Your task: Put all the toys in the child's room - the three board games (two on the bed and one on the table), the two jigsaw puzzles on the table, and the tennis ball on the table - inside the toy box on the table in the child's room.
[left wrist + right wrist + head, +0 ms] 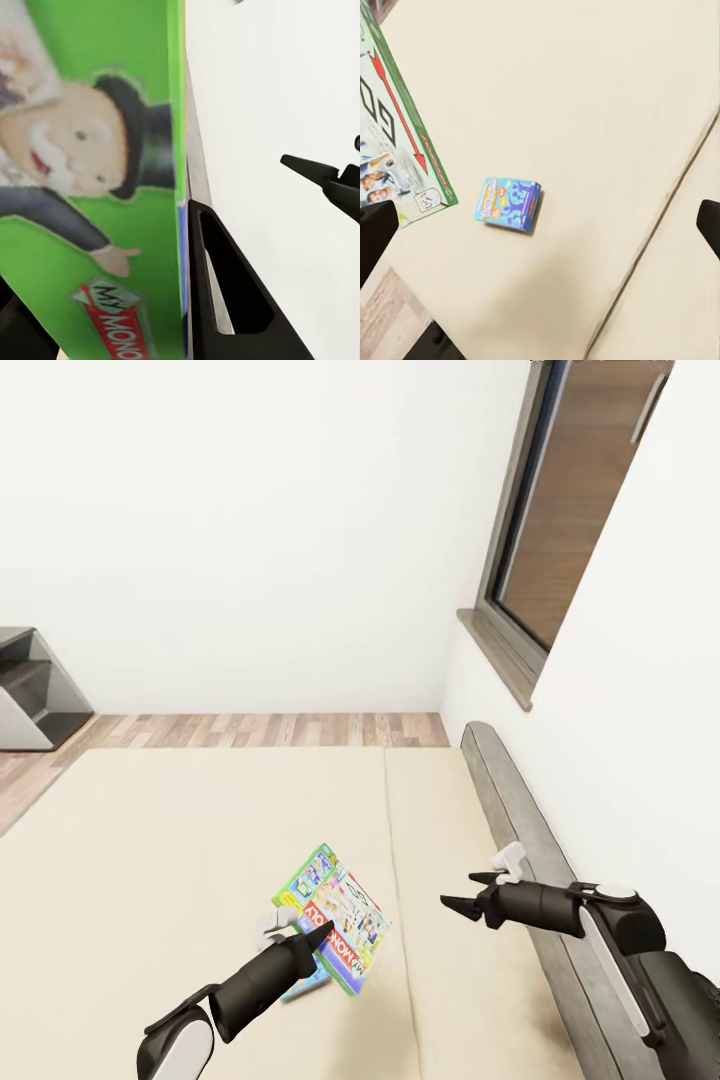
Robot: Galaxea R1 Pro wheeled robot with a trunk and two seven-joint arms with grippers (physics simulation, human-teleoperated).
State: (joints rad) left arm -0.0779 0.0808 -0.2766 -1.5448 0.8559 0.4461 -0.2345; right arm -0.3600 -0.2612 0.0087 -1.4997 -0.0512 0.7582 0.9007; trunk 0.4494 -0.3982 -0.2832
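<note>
My left gripper [300,935] is shut on the edge of a white-green Monopoly board game [345,918], holding it tilted just above the bed [150,860]. Up close, the box's green face [97,187] sits between the black fingers [225,300]. A mostly blue board game [508,202] lies flat on the beige mattress; in the head view only a blue sliver [305,988] peeks out under the held box. My right gripper [472,892] hovers open over the mattress near the headboard, to the right of the held box, with nothing between its fingertips [375,232].
A dark grey headboard [520,830] runs along the bed's right side against a white wall with a window [570,510]. Wood-plank floor [250,730] lies beyond the bed. A dark grey stepped unit [30,690] stands at the far left.
</note>
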